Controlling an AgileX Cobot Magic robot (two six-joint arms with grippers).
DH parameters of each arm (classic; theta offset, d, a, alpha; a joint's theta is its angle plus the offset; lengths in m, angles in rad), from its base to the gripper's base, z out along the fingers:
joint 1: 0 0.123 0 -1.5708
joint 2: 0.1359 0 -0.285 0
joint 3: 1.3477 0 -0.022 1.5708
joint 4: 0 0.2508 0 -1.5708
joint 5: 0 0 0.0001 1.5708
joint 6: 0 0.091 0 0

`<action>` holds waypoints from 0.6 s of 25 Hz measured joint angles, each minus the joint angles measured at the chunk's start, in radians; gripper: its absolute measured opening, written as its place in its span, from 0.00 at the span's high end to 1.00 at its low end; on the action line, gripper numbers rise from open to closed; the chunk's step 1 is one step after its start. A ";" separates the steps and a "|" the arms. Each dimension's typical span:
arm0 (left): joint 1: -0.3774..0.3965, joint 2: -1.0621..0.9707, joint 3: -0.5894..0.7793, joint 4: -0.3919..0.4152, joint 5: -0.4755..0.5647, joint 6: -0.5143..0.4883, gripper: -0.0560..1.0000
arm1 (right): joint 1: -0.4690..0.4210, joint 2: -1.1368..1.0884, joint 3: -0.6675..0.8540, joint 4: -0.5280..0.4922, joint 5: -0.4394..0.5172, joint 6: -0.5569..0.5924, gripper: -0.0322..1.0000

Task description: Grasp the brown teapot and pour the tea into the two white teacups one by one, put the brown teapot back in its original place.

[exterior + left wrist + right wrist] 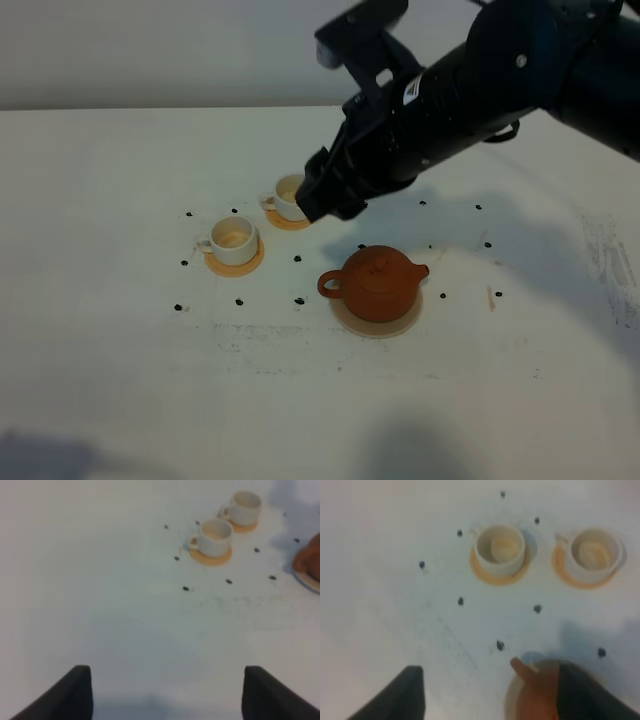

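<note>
The brown teapot (pixel 378 283) sits upright on its pale beige coaster (pixel 378 322), its loop handle pointing left. The two white teacups (pixel 235 240) (pixel 290 196) stand on orange-tan coasters to its left and behind. My right gripper (pixel 322 200) hangs open in the air above the far cup and behind the teapot, holding nothing. Its wrist view shows both cups (pixel 500 547) (pixel 595 552) and the teapot's handle (pixel 532 680) between its dark fingers (pixel 395 695). My left gripper (pixel 165 700) is open over bare table, far from the cups (pixel 216 535).
Small black dots (pixel 298 259) are scattered on the white table (pixel 120 350) around the cups and teapot. The right arm's dark body (pixel 500 70) stretches in from the upper right above the table. A wall runs along the back.
</note>
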 joint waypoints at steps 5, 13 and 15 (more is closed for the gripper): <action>0.000 -0.026 0.000 0.023 -0.001 -0.014 0.39 | 0.001 0.001 0.055 -0.001 -0.017 0.023 0.44; 0.000 -0.026 0.000 0.023 0.004 -0.069 0.43 | 0.050 0.001 0.121 -0.003 -0.054 0.026 0.44; 0.000 -0.026 0.000 0.022 0.024 -0.076 0.43 | 0.059 0.001 0.123 -0.003 -0.057 0.026 0.44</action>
